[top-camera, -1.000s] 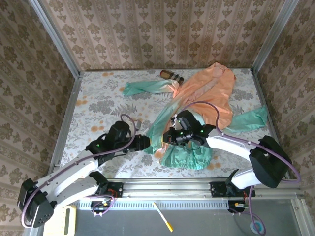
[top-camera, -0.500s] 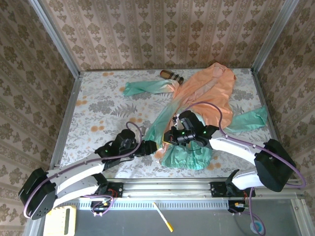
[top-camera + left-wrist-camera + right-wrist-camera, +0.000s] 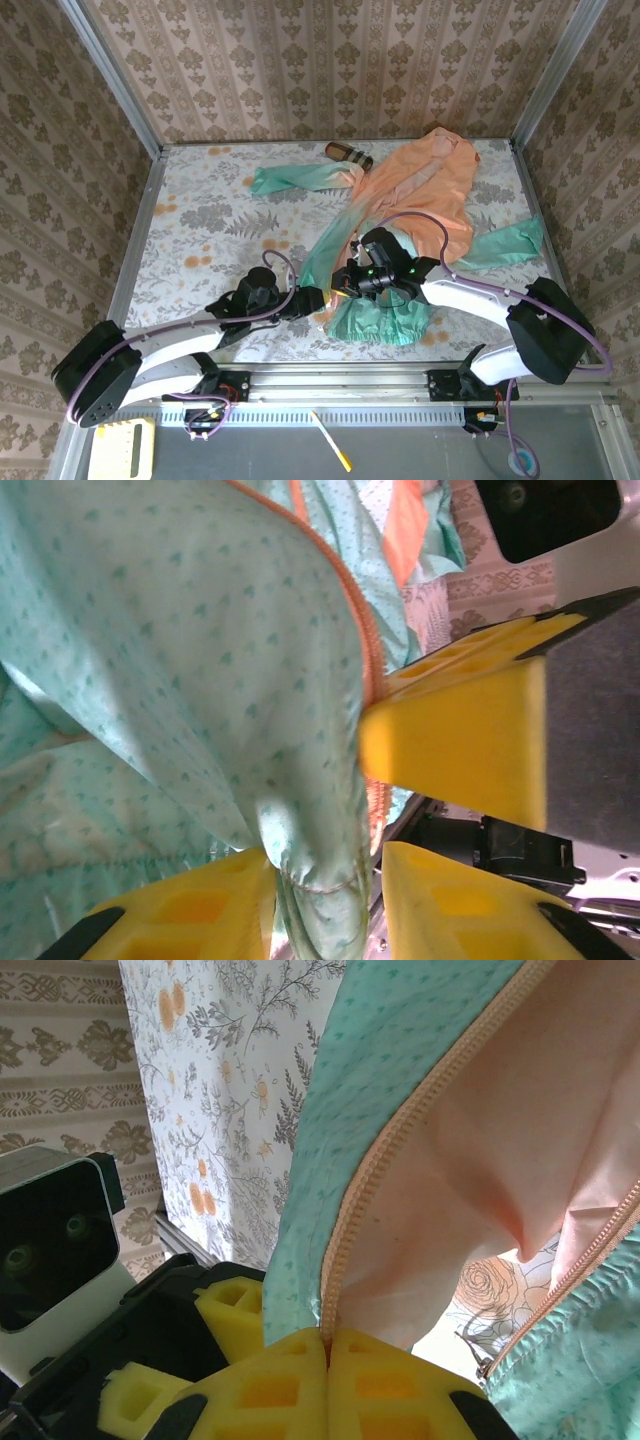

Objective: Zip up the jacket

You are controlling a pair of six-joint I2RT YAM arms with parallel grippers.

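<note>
Judging by the unjoined zipper (image 3: 397,1145), barely got started, with right gripper (image 3: 327,1348) clamped on the jacket (image 3: 425,185) edge, left gripper (image 3: 325,885) parted around it.

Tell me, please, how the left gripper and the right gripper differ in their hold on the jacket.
The right gripper has its fingers pressed together, pinching the jacket's orange zipper edge; the left gripper has its fingers apart, mint fabric hanging between them. The right gripper reaches over the jacket; the left gripper sits beside its edge. Both have yellow fingers at the mint lower front.
</note>
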